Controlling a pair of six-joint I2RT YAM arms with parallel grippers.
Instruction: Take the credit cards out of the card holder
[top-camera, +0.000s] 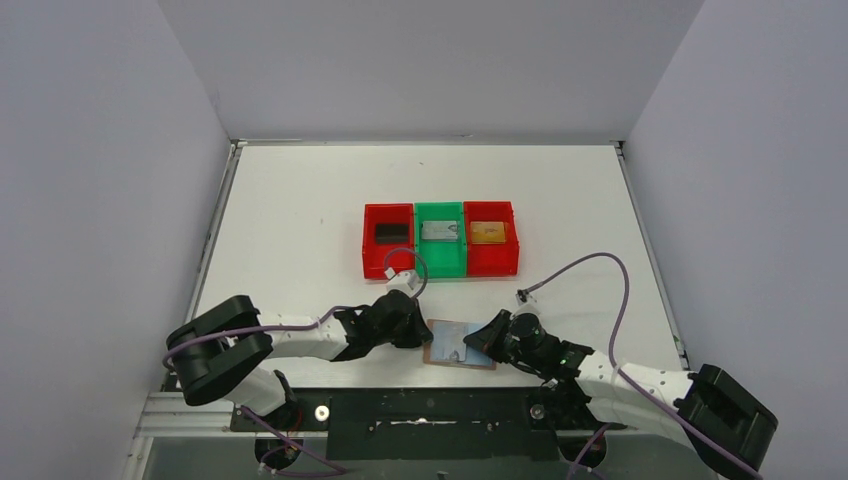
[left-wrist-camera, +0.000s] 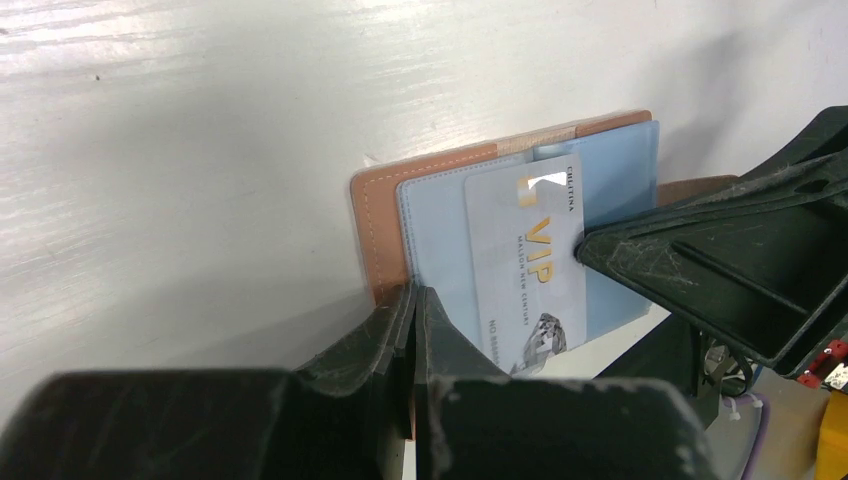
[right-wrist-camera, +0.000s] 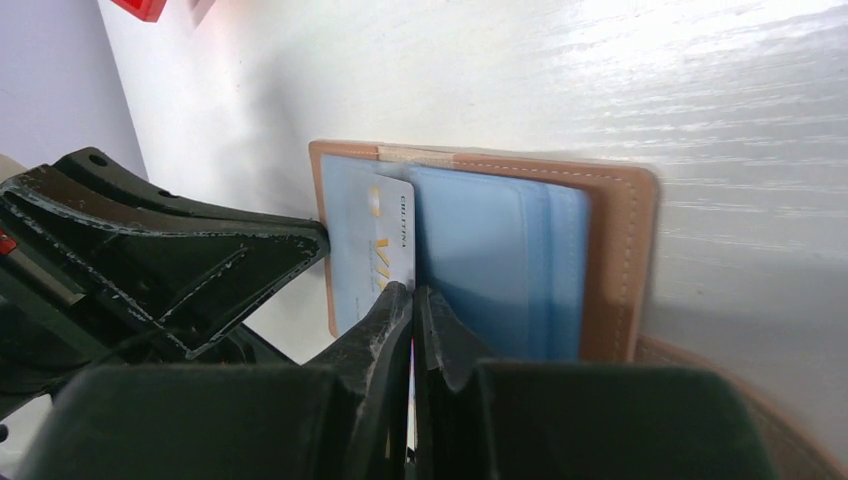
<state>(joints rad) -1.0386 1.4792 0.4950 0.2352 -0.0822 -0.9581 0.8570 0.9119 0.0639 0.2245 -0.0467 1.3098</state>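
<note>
The card holder (top-camera: 458, 346), tan leather with pale blue pockets, lies open at the table's near edge. A silver-white credit card (left-wrist-camera: 522, 268) marked VIP sticks partway out of one blue pocket. My left gripper (left-wrist-camera: 413, 292) is shut on the card holder's (left-wrist-camera: 375, 212) tan and blue edge. My right gripper (right-wrist-camera: 412, 290) is shut on the credit card's (right-wrist-camera: 392, 228) free edge, beside the card holder's (right-wrist-camera: 612, 250) other half. In the top view the left gripper (top-camera: 415, 334) and the right gripper (top-camera: 484, 341) face each other across the holder.
Three plastic bins stand side by side mid-table: a red bin (top-camera: 371, 250) with a black card (top-camera: 390, 232), a green bin (top-camera: 440, 262) with a silver card (top-camera: 440, 231), and a red bin (top-camera: 492, 262) with a gold card (top-camera: 488, 232). White walls enclose the table.
</note>
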